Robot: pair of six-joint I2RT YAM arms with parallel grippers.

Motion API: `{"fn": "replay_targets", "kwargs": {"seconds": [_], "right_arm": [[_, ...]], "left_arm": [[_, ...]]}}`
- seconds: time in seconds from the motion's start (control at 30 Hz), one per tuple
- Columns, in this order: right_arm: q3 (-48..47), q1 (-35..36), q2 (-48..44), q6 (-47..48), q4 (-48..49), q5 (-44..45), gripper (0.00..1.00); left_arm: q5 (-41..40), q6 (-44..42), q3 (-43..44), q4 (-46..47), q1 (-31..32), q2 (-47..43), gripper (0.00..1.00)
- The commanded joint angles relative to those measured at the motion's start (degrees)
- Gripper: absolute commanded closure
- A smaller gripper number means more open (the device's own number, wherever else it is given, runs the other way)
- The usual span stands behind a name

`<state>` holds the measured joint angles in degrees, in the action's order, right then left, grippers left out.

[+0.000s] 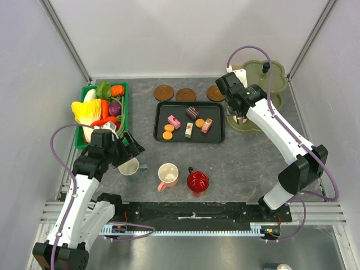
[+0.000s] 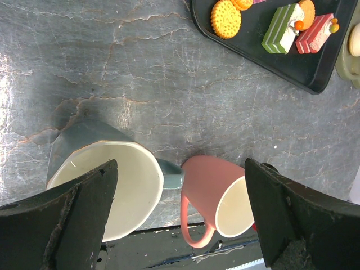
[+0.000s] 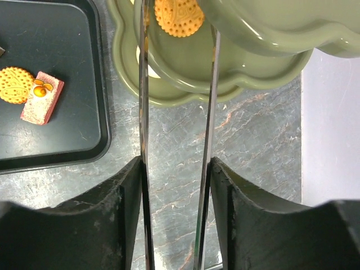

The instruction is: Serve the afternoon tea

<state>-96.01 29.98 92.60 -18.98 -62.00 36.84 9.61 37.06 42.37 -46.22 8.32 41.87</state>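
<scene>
Setting 1 round yellow biscuit (image 3: 179, 17) on the green flower-shaped plate (image 3: 185, 84), the right gripper (image 3: 175, 169) is pinching the thin metal tongs (image 3: 143, 112) part-closed and, I judge, is needing a slow, level spread, while the left gripper (image 2: 180, 163) is hanging wide open, empty, over the white-lined grey mug (image 2: 124, 191).

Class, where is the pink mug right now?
Top view: the pink mug sits at the near edge, centre, between the whitish mug (left) and the red mug (right).

No legible text, label, number anywhere; embossed pattern on biscuit (image 3: 179, 17) unreadable.
</scene>
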Motion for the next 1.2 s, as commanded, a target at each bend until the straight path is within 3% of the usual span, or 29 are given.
{"fn": "replay_targets", "kwargs": {"seconds": [0.0, 0.3, 0.83, 1.17], "right_arm": [[-0.23, -0.36, -0.4, -0.27, -0.14, 0.69, 0.42], [0.64, -0.45, -1.98, 0.26, 1.87, 0.43, 0.42], [9.78, -0.36, -11.38, 6.32, 14.97, -10.03, 0.45], [10.93, 3.24, -12.36, 14.23, 17.44, -28.3, 0.45]], "left_arm": [[0.94, -1.37, 0.87, 1.39, -0.32, -0.38, 0.01], [0.94, -1.37, 0.87, 1.39, -0.32, -0.47, 0.01], [0.76, -1.2, 0.7, 1.39, -0.23, -0.38, 0.01], [0.68, -1.11, 0.61, 1.39, -0.23, -0.56, 0.01]]}}
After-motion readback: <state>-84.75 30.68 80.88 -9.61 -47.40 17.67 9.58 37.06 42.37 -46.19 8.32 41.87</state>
